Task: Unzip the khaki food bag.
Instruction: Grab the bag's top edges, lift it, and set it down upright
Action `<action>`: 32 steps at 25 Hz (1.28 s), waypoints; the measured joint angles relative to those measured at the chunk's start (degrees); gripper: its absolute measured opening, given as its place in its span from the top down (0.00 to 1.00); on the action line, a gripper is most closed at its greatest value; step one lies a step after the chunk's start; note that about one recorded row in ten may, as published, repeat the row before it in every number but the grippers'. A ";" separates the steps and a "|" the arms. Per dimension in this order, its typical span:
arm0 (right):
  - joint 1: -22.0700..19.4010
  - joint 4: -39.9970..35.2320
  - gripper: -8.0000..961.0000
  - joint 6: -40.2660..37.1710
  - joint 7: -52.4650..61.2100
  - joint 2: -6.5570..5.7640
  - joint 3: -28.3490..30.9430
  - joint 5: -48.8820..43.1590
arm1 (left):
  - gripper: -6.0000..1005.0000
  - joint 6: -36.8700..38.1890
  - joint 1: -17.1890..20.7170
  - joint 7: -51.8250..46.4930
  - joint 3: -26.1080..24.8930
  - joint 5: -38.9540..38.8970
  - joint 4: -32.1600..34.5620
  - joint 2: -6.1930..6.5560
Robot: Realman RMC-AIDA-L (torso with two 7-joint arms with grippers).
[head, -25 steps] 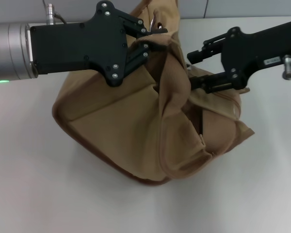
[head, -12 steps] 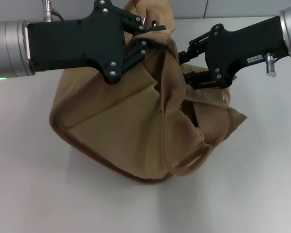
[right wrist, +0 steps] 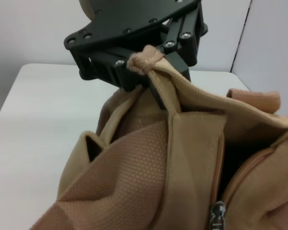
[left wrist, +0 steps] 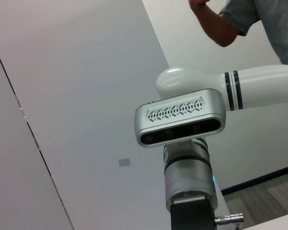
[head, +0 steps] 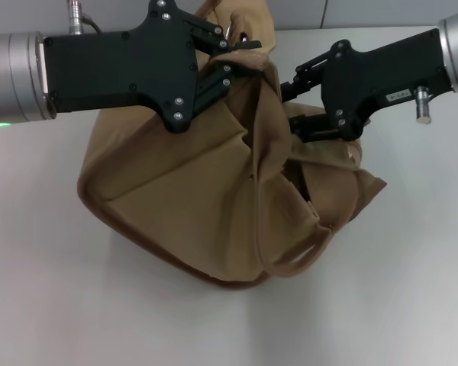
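The khaki food bag lies crumpled and partly lifted on the white table. My left gripper is shut on a bunched webbing handle at the bag's top and holds it up; it also shows in the right wrist view. My right gripper is at the bag's top on the right, with its jaws standing apart around a fold of fabric and its tips hidden behind it. The silver zipper pull shows close up in the right wrist view, next to a dark gap in the zip. The other handle hangs loose in front.
The white table surrounds the bag, with a grey wall behind it. The left wrist view shows only my right arm, a wall and a person standing behind.
My right gripper has moved left, closer against the bag's top. The bag has shifted slightly left and its right side has slumped. The left gripper has kept its hold.
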 joint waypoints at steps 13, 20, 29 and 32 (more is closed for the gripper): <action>0.03 -0.35 0.68 0.91 -0.17 -0.01 -4.05 -0.07 | 0.94 0.45 0.48 -0.08 0.02 0.00 0.40 -0.07; -2.13 -4.11 0.89 1.04 -0.02 0.02 -3.74 -0.15 | 0.94 0.55 0.63 -0.20 -0.19 -0.29 0.89 -0.13; -4.64 -6.86 0.99 1.35 0.15 0.28 -3.59 0.94 | 0.94 0.31 0.79 0.08 -0.01 -0.32 0.90 -0.10; -5.13 -7.24 0.99 1.32 0.14 0.08 -2.87 2.44 | 0.94 0.23 0.79 0.09 -0.17 -0.33 0.90 -0.13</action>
